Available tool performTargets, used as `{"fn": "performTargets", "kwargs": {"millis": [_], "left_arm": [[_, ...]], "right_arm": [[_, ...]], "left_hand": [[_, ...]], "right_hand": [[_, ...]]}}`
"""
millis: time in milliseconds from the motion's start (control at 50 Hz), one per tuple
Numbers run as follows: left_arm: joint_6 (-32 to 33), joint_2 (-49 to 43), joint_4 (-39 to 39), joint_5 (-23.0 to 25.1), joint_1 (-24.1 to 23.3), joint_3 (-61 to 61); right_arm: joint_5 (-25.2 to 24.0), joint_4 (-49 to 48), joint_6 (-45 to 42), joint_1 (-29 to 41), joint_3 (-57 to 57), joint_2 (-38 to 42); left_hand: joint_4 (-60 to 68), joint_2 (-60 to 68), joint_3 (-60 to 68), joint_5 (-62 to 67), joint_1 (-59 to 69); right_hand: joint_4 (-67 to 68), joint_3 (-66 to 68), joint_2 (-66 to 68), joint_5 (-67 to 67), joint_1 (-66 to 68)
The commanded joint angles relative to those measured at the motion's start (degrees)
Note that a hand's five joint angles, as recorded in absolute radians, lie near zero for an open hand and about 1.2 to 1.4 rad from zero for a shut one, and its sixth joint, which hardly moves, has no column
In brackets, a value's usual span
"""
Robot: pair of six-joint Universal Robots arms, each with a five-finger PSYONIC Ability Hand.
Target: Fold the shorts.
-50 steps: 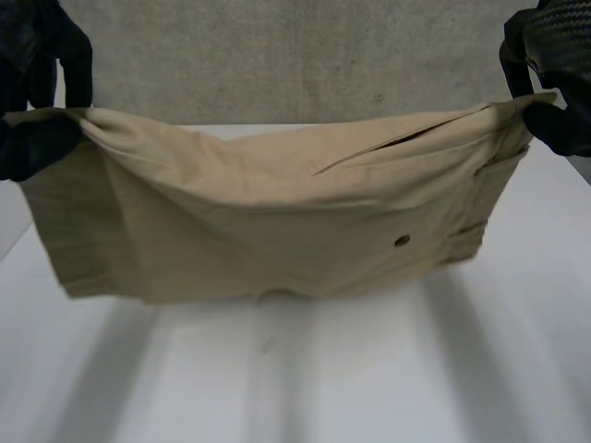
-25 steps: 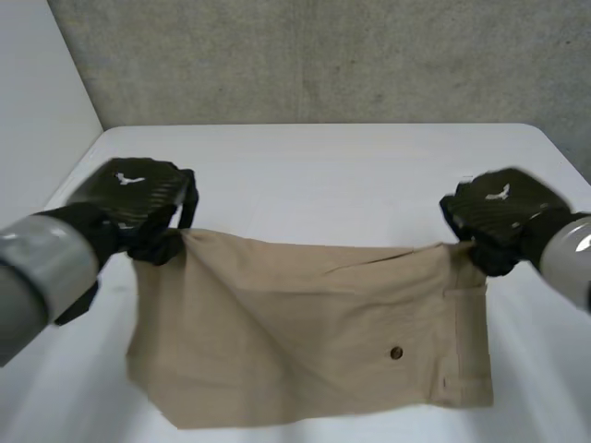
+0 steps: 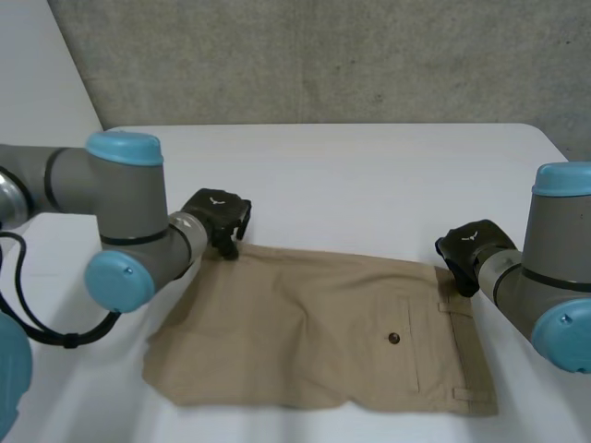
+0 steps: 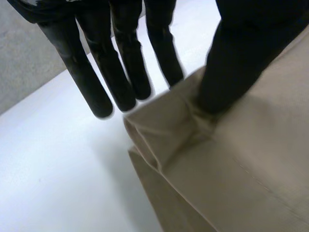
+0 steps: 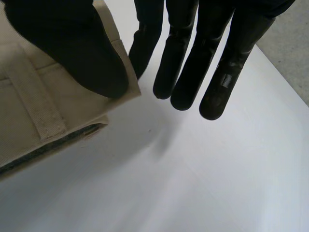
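shorts [image 3: 314, 332] now flat on the table [image 3: 369, 166]; half a second ago they hung in the air between the hands. left hand [image 3: 217, 214] at the far left corner: fingers [image 4: 128, 72] straight, apart, off the cloth, only the thumb on it. right hand [image 3: 469, 249] at the far waistband corner, same, fingers [image 5: 224, 72] straight over bare table. Lay-down looks done, shorts already folded in half. Nothing blocks; arms flank the cloth.

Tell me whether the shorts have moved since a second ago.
Yes. The shorts have dropped from hanging above the table to lying flat on it.
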Motion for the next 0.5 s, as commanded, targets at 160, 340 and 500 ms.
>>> {"fn": "performTargets", "kwargs": {"millis": [160, 340, 500], "left_arm": [[7.5, 9.5, 9.9, -9.4, -3.0, -7.3], [6.6, 24.1, 10.2, -9.3, -2.9, -21.5], [2.6, 26.6, 10.8, -8.2, -2.6, -28.6]], "right_arm": [[0.4, -6.2, 7.7, -0.5, 2.7, -10.1], [-7.6, 1.3, 6.6, -0.7, 13.2, -22.2], [-11.5, 0.1, 6.0, -0.9, 24.8, -27.0]], "left_hand": [[-38.8, -38.8, -38.9, -38.9, -36.5], [-38.9, -38.9, -39.1, -39.0, -36.6], [-38.8, -38.8, -38.9, -38.9, -36.5]], "right_hand": [[-53.9, -53.4, -52.4, -53.7, -42.2], [-49.7, -49.1, -48.2, -49.4, -37.9], [-37.2, -36.7, -35.7, -36.9, -25.4]]}}
